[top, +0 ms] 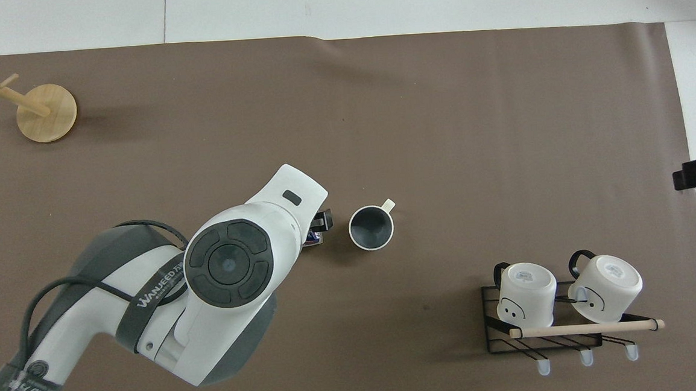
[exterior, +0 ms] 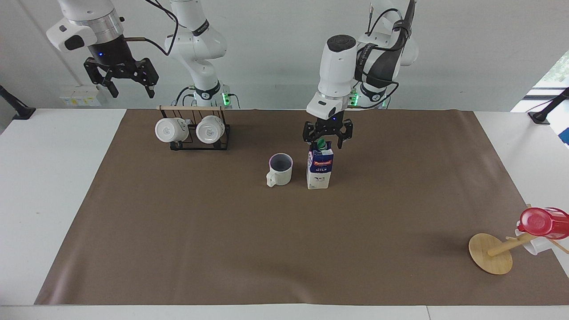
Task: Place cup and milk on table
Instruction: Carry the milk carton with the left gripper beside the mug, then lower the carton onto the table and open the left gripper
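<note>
left jaws spread around milk (exterior: 318, 169) cap

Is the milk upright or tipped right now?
Upright. The milk stands on its base on the table beside the cup, with the open left gripper around its cap.

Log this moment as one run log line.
milk carton: upright on table beside mug | left gripper: open over carton | right gripper: open, waiting
</note>
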Motion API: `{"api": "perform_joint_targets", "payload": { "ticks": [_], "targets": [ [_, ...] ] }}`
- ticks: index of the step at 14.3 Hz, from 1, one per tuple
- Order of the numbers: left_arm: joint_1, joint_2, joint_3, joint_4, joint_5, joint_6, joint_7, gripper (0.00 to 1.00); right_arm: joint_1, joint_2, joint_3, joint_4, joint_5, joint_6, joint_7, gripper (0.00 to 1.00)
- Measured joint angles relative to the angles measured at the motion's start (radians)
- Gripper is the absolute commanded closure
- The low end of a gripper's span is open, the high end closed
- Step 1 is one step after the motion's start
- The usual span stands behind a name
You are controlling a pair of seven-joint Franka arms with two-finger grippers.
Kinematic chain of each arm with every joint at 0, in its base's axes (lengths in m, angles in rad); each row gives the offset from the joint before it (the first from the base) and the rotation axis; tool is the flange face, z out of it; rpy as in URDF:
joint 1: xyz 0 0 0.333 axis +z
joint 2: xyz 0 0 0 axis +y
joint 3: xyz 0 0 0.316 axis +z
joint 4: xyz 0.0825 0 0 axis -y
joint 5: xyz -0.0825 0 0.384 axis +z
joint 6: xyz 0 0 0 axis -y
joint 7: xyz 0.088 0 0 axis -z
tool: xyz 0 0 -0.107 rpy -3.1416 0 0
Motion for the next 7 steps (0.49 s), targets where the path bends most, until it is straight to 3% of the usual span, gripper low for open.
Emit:
{"api": "perform_joint_targets", "payload": {
  "ticks": [7],
  "targets": [
    [0.008,-0.004,0.026,0.187,-0.051,-0.282,0.004,0.0,-0.003,0.0,-0.006,0.0,0.0,-0.001,0.0,0.0]
  ]
}}
